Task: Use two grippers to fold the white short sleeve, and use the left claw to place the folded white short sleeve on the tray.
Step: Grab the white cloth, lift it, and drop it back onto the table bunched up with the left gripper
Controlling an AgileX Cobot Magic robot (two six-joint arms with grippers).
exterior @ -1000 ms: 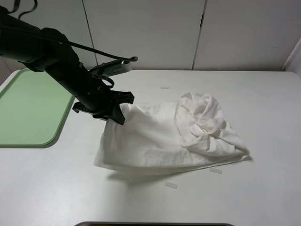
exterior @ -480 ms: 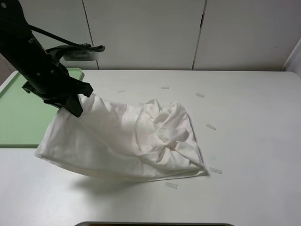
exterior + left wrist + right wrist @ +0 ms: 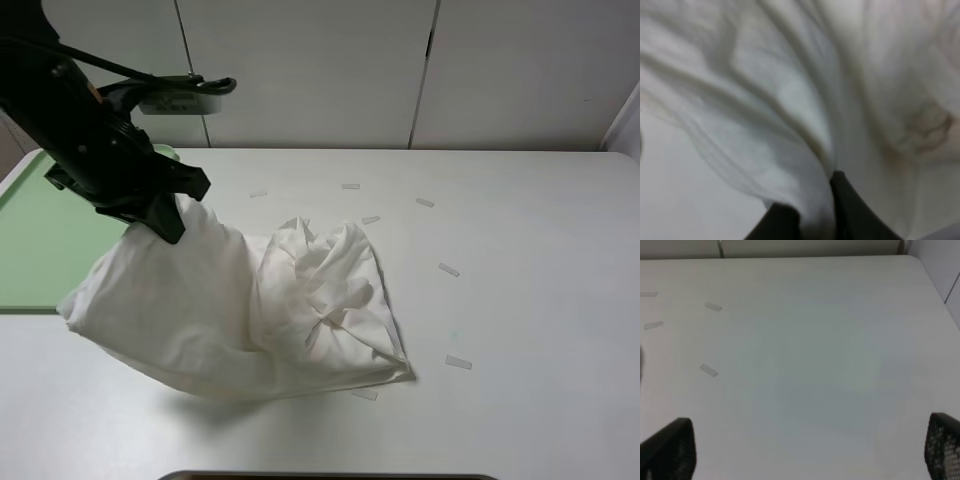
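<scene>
The shirt (image 3: 230, 310) is soft white cloth, matt and heavily creased. The tray (image 3: 40, 240) looks like smooth light-green plastic. The left pincer (image 3: 165, 215) is matt black. The surface (image 3: 520, 300) is smooth, pale, faintly sheened.

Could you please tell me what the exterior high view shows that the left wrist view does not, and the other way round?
Only the exterior high view shows the green tray at the table's left edge, the tape strips scattered on the table, and the whole white short sleeve, one end lifted, the other resting on the table. Only the left wrist view shows, close up, the cloth pinched between the left claw's black fingers. Both show the shirt gripped by the left claw.
</scene>
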